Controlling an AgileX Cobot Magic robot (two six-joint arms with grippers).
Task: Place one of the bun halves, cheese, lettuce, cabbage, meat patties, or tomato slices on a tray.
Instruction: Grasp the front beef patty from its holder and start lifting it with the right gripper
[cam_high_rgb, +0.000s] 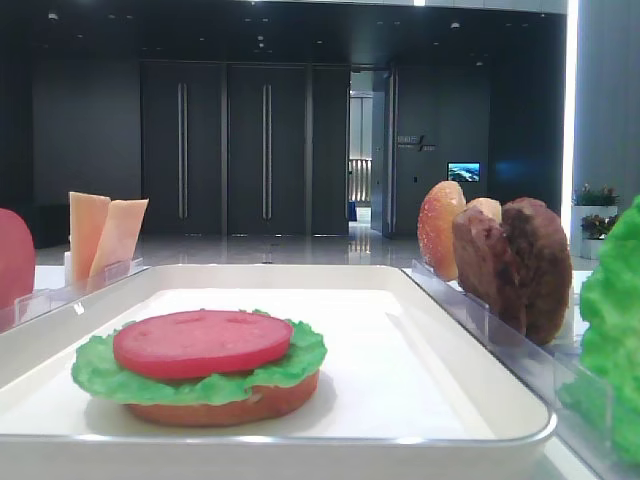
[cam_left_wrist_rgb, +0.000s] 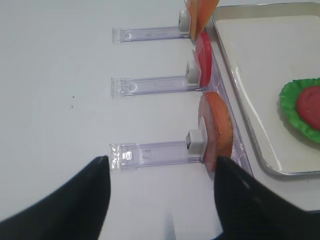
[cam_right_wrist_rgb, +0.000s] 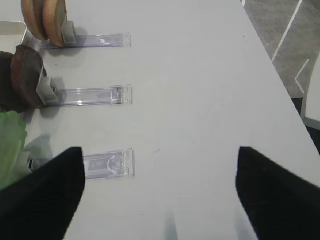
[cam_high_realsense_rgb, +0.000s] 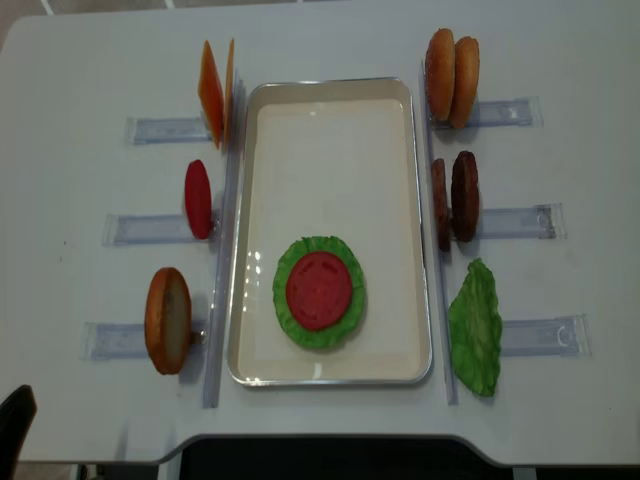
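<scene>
Both hands stood spread wide and pinched nothing. Right hand (cam_right_wrist_rgb: 160, 195) hovered over bare white desk (cam_right_wrist_rgb: 200, 100); ahead of it and to its left lay three clear racks (cam_right_wrist_rgb: 97, 95), the nearest bearing a lettuce leaf (cam_right_wrist_rgb: 10, 145), the middle one the two meat patties (cam_right_wrist_rgb: 22, 80) upright on edge, the farthest two tan bun halves (cam_right_wrist_rgb: 47, 20). Left hand (cam_left_wrist_rgb: 162, 200) hovered over the same desk; just ahead and to its right a bun half (cam_left_wrist_rgb: 217, 130) stood on edge in the nearest rack, well clear of the right fingertip. Beyond it stood a tomato slice (cam_left_wrist_rgb: 203, 60), then cheese (cam_left_wrist_rgb: 200, 12). To the right of that hand sat the tray (cam_high_realsense_rgb: 330, 110), holding a stack near its close end: flat bun base (cam_high_rgb: 225, 405), lettuce (cam_high_realsense_rgb: 292, 320), tomato slice (cam_high_realsense_rgb: 320, 290) on top. Patties were outside the tray, beside its rim.
</scene>
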